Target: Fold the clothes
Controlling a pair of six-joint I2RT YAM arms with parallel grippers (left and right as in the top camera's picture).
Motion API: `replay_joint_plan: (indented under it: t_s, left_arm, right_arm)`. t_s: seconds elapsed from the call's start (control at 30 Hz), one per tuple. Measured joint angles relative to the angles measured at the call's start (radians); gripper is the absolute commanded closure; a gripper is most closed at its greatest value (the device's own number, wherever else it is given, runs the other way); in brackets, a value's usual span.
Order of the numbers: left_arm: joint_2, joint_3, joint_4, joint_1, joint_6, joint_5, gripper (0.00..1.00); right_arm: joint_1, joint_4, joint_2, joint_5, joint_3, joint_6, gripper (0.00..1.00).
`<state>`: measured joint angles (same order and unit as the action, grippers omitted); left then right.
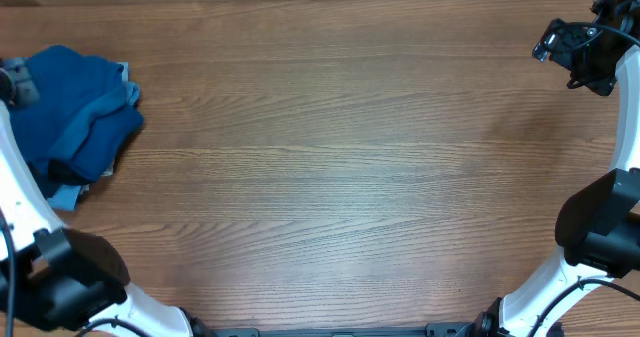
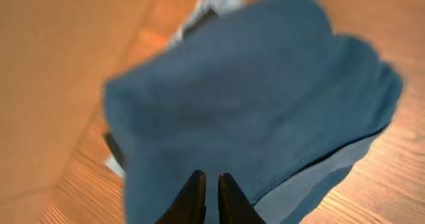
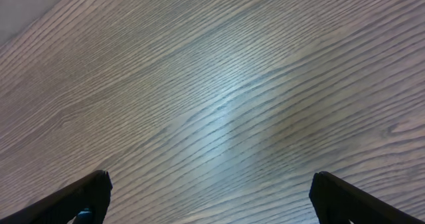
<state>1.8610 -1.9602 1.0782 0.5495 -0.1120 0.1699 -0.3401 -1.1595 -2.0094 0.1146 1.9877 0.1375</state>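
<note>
Shirt (image 1: 75, 107) lies bunched at the table's (image 1: 350, 157) left edge, right under our left hand (image 2: 211, 191), fingers nearly together; our right hand (image 3: 209, 197), fingers wide apart, hovers well apart.

The table (image 1: 350, 157) is viewed straight down from overhead, with both arm bases (image 1: 60, 287) at the lower edge. The left wrist view is aimed past the left gripper (image 2: 211, 179), high over the shirt (image 2: 252, 104), which is also shown overhead at far left. The right wrist view is held near the bare table, framed by the right gripper (image 3: 209, 177).
</note>
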Motion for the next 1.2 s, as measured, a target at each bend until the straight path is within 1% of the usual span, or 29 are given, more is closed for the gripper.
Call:
replay_joint_plan:
  t_s: [0.03, 0.07, 0.17, 0.3, 0.37, 0.47, 0.53, 0.6, 0.67, 0.7, 0.8, 0.9, 0.97, 1.07, 1.1, 1.13, 1.2]
  left_arm:
    - [0.031, 0.012, 0.015, 0.002, 0.051, 0.027, 0.95]
    - [0.071, 0.021, 0.031, 0.008, 0.101, 0.048, 0.96]
    - [0.173, 0.03, 0.117, 0.041, 0.214, 0.079, 0.96]
    - [0.221, 0.035, 0.153, 0.084, 0.3, 0.096, 0.96]
    - [0.216, 0.035, 0.151, 0.087, 0.317, 0.092, 0.96]
    - [0.153, -0.004, 0.126, 0.087, 0.323, 0.007, 0.95]
    - [0.046, -0.05, 0.05, 0.087, 0.323, -0.118, 0.96]
    - [-0.029, -0.086, 0.026, 0.084, 0.323, -0.228, 0.96]
    - [-0.024, -0.09, 0.035, 0.065, 0.323, -0.272, 0.95]
    - [0.008, -0.09, 0.042, 0.042, 0.323, -0.286, 0.95]
    - [0.133, -0.088, 0.061, -0.006, 0.322, -0.284, 0.96]
    - [0.264, -0.083, 0.118, -0.013, 0.322, -0.265, 0.96]
    - [0.302, -0.073, 0.124, -0.011, 0.322, -0.263, 0.96]
    - [0.294, -0.082, 0.124, -0.01, 0.32, -0.263, 0.96]
    - [0.289, -0.106, 0.124, -0.006, 0.319, -0.263, 0.94]
    - [0.278, -0.136, 0.123, -0.004, 0.319, -0.262, 0.89]
    - [0.223, -0.195, 0.103, 0.002, 0.32, -0.258, 0.87]
  right_arm:
    - [0.0, 0.0, 0.0, 0.0, 0.0, 0.0, 0.0]
    - [0.0, -0.001, 0.0, 0.0, 0.0, 0.0, 0.0]
    - [0.0, 0.0, 0.0, 0.0, 0.0, 0.0, 0.0]
    - [0.0, 0.0, 0.0, 0.0, 0.0, 0.0, 0.0]
    - [0.0, 0.0, 0.0, 0.0, 0.0, 0.0, 0.0]
    - [0.0, 0.0, 0.0, 0.0, 0.0, 0.0, 0.0]
    - [0.0, 0.0, 0.0, 0.0, 0.0, 0.0, 0.0]
    - [0.0, 0.0, 0.0, 0.0, 0.0, 0.0, 0.0]
    - [0.0, 0.0, 0.0, 0.0, 0.0, 0.0, 0.0]
    - [0.0, 0.0, 0.0, 0.0, 0.0, 0.0, 0.0]
    - [0.0, 0.0, 0.0, 0.0, 0.0, 0.0, 0.0]
    - [0.0, 0.0, 0.0, 0.0, 0.0, 0.0, 0.0]
    - [0.0, 0.0, 0.0, 0.0, 0.0, 0.0, 0.0]
    - [0.0, 0.0, 0.0, 0.0, 0.0, 0.0, 0.0]
    - [0.0, 0.0, 0.0, 0.0, 0.0, 0.0, 0.0]
    - [0.0, 0.0, 0.0, 0.0, 0.0, 0.0, 0.0]
    - [0.0, 0.0, 0.0, 0.0, 0.0, 0.0, 0.0]
